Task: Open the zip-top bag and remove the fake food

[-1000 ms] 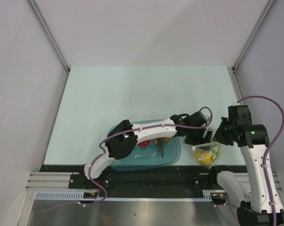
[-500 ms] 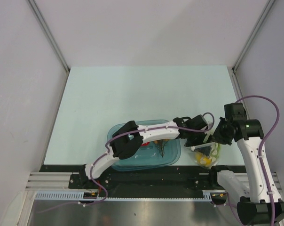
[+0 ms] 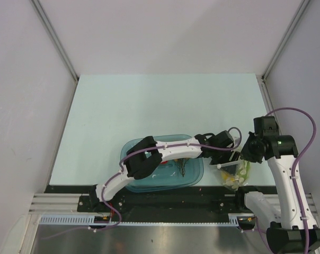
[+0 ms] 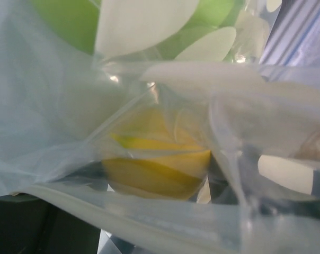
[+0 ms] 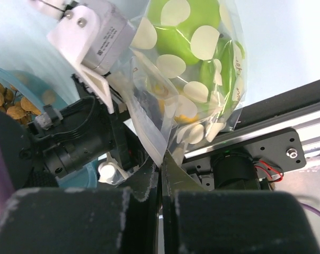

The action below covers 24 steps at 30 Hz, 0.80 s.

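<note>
The zip-top bag [image 5: 202,69], clear with white dots, hangs by the table's near right edge [image 3: 233,173]. Inside it are yellow-green fake fruits [image 5: 184,26] and a yellow piece [image 4: 154,164]. My right gripper [image 5: 161,165] is shut on the bag's upper rim. My left gripper [image 3: 223,154] presses against the bag's other side. Its view is filled by plastic and its fingers are hidden. The bag's rim strip [image 3: 227,165] stretches between the two grippers. More fake food, orange-brown balls [image 5: 3,100], lies in the teal tub.
The teal translucent tub [image 3: 149,182] sits under my left arm near the front edge, with a red piece [image 3: 162,160] and dark stems [image 3: 182,168] inside. A black rail [image 5: 271,143] runs just below the bag.
Both grippers have come down and closer together with the bag. The left gripper has shifted toward the near edge and the bag hangs lower.
</note>
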Tool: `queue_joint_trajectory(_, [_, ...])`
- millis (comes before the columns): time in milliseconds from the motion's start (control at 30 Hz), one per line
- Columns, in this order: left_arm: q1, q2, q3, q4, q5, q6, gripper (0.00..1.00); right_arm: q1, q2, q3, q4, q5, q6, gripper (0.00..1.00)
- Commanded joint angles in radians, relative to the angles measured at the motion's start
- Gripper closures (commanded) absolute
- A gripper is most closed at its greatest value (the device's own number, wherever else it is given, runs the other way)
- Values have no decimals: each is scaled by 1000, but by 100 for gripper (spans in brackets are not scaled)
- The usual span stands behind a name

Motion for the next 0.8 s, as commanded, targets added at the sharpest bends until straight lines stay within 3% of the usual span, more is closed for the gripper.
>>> queue_joint_trajectory(0, [7, -95, 5, -90, -159, 86, 62, -8, -28, 36, 7, 54, -29, 100])
queue_joint_trajectory(167, [14, -159, 51, -171, -274, 166, 69, -16, -41, 35, 7, 73, -26, 100])
queue_joint_trajectory(467, [19, -241, 131, -297, -367, 264, 94, -22, -61, 29, 16, 125, -8, 100])
queue_joint_trajectory(567, [17, -287, 117, -300, -361, 293, 99, -23, -61, 27, 24, 138, -6, 100])
queue_joint_trajectory(767, [23, -325, 86, -223, -200, 307, 100, -26, -55, 52, 45, 128, -22, 100])
